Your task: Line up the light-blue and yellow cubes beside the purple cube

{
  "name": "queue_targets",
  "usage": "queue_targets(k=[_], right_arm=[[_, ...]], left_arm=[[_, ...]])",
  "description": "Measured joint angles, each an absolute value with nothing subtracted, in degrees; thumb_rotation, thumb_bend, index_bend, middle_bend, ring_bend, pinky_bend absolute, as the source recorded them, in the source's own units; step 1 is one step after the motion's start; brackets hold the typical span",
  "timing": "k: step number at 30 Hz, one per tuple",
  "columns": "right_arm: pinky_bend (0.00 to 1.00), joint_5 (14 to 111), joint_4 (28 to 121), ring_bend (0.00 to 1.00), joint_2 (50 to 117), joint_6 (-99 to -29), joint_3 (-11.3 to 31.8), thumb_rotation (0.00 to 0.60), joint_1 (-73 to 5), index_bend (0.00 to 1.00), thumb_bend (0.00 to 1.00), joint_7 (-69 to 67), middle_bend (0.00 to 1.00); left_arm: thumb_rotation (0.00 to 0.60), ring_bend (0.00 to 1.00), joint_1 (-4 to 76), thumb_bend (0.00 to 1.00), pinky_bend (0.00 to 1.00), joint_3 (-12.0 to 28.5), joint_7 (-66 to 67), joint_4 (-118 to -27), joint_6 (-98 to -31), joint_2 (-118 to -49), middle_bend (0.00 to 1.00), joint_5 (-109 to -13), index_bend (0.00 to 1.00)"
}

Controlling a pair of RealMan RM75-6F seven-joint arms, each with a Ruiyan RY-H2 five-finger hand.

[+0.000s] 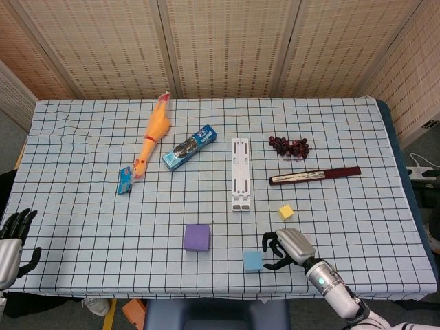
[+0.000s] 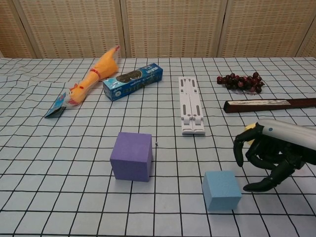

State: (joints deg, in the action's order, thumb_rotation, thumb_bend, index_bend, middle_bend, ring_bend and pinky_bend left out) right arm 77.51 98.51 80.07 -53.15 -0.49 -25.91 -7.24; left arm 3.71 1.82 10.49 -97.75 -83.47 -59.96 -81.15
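Light-blue cube (image 2: 221,189) sits apart from right hand (image 2: 265,157).

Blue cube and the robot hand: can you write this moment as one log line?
right hand: open, beside light-blue cube, not touching | yellow cube: unplaced | purple cube: alone | left hand: idle

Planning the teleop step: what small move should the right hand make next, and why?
Probably ease the right hand left and down to close on the light-blue foam cube. The hand hovers just right of that cube, fingers curled but holding nothing, and the cube sits apart from the purple foam cube.
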Motion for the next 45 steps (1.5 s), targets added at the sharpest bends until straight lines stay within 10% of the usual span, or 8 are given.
queue_targets(k=[15, 45], right_arm=[[0.99, 79.16, 99.07, 1.00, 77.94, -48.11, -1.95, 0.600, -27.96, 0.29, 0.00, -11.57, 0.86], [1.00, 79.47, 96.71, 1.00, 81.35, -53.15, -0.88, 0.600, -26.35, 0.57, 0.00, -10.88, 0.89]], left_arm=[[0.600, 0.03, 3.90, 0.44, 0.29, 1.88, 10.74, -98.02, -82.81, -59.81, 0.00, -80.43, 0.00], [0.600, 0.03, 3.83, 0.44, 0.29, 1.74, 10.70, -98.12, -83.01, -59.67, 0.00, -80.81, 0.00]])
